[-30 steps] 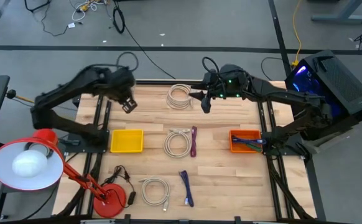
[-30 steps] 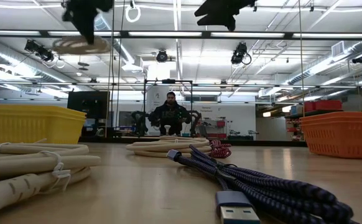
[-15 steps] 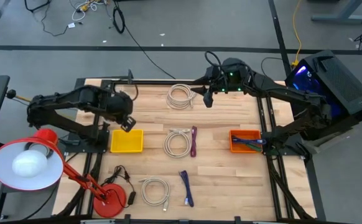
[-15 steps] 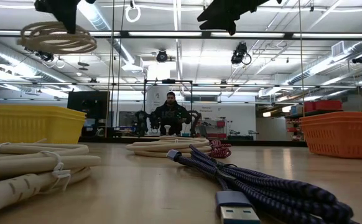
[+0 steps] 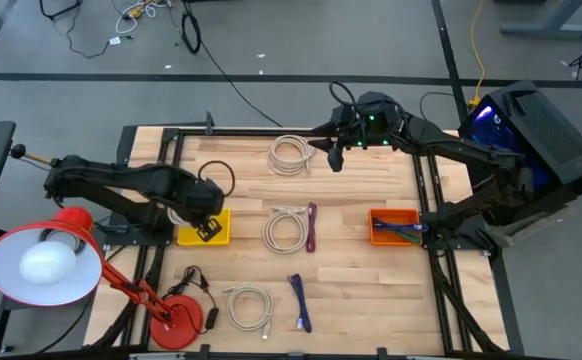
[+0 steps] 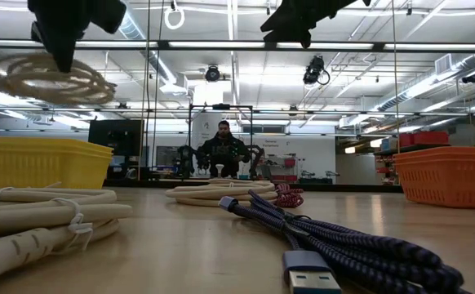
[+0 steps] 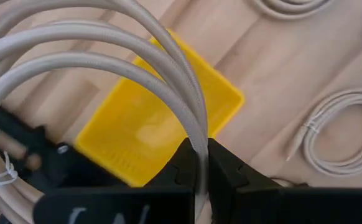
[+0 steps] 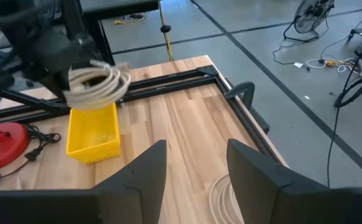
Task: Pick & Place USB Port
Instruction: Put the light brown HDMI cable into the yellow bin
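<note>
Left hand (image 7: 199, 163) pinched shut on one strand of beige cable (image 7: 125, 68), coil dangling below it over yellow bin (image 7: 162, 124). Probably light, floppy; best gripped across bundled loops. Right hand (image 8: 196, 165) open, empty, well apart.

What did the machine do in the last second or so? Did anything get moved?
The left gripper, shut on a coil of beige cable, carried it from the table's far side toward the near side and lower, to above the yellow bin. The right gripper, open, barely shifted at the far edge. The cables lying on the table and the orange bin stayed put.
</note>
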`<state>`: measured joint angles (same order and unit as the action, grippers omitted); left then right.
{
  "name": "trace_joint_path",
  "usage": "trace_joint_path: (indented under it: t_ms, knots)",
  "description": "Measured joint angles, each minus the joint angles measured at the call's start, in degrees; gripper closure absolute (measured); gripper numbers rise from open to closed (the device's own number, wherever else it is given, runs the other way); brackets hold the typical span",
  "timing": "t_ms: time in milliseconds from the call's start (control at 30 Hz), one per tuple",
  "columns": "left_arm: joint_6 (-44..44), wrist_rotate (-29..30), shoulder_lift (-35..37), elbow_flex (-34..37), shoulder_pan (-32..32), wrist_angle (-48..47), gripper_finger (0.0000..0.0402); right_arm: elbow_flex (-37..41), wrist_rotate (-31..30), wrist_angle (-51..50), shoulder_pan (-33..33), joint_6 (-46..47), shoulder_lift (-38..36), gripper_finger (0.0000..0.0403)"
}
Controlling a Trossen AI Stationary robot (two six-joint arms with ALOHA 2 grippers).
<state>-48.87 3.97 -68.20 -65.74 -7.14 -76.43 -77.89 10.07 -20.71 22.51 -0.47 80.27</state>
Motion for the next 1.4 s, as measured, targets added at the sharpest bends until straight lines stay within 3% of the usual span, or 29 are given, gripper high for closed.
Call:
trace_joint_path:
  t_ms: [400,600,1400]
  knots:
    - [-1.05,-1.12,-0.04,10.83,0.04,9.17,0.0387,0.0,-0.08,0.13,0.0,2.6,0.0,0.0234]
    - [-0.38,1.48,-0.04,11.0,0.36,11.66,0.0387,0.0,-0.09,0.17,-0.01,2.64,0.0,0.0234]
    - [1.42,-1.58,-4.98,11.0,0.59,11.1,0.0378,0.0,-0.11,1.27,0.01,2.4,0.0,0.0234]
